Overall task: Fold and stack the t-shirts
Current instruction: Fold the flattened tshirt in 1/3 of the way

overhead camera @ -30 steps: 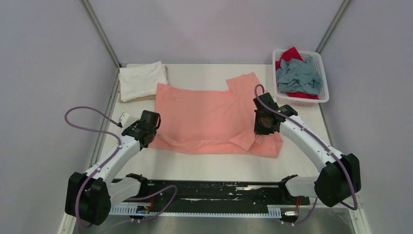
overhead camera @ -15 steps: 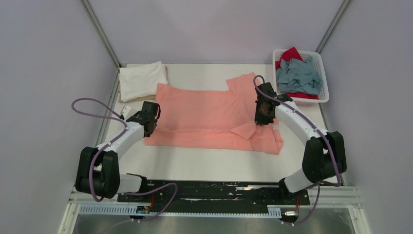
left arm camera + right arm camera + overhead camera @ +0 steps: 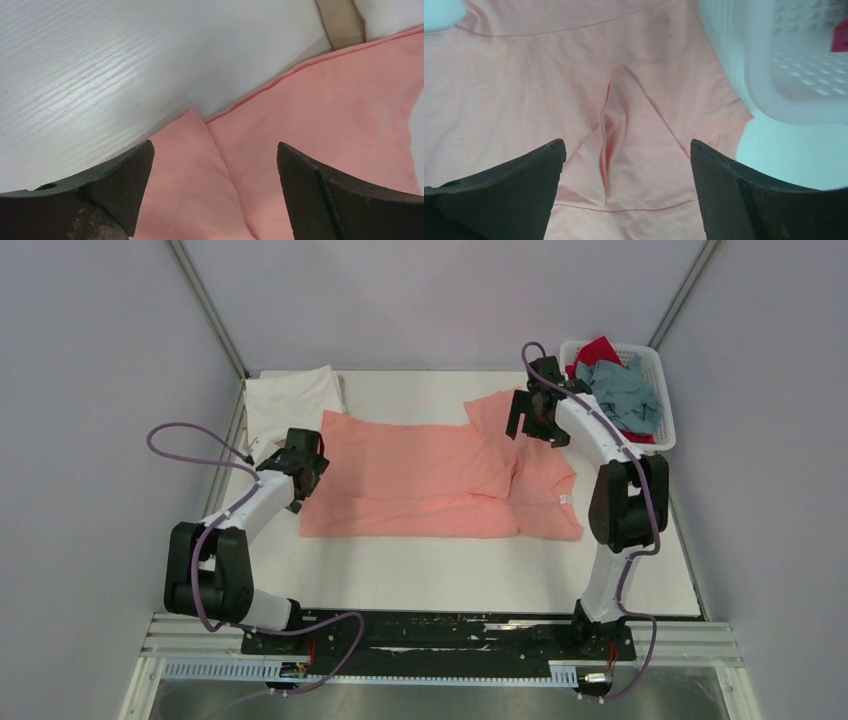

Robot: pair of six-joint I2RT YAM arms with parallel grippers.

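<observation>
Salmon-pink t-shirt [image 3: 430, 480] lies flat across the middle of the table [image 3: 450, 575], with a crease running along it from 9 to 3 o'clock. At its 9 o'clock end the left gripper [image 3: 303, 458] hovers over the hem corner, jaws wide with nothing between them. At 1 o'clock the right gripper [image 3: 538, 425] hangs over the far sleeve, jaws also wide and empty, just beside the white basket [image 3: 640, 448]. Inside the basket, the grey-blue t-shirt [image 3: 625, 390] lies crumpled on the red t-shirt [image 3: 600, 348]. At 10 o'clock, the white t-shirt [image 3: 290, 400] rests folded on a tan t-shirt.
</observation>
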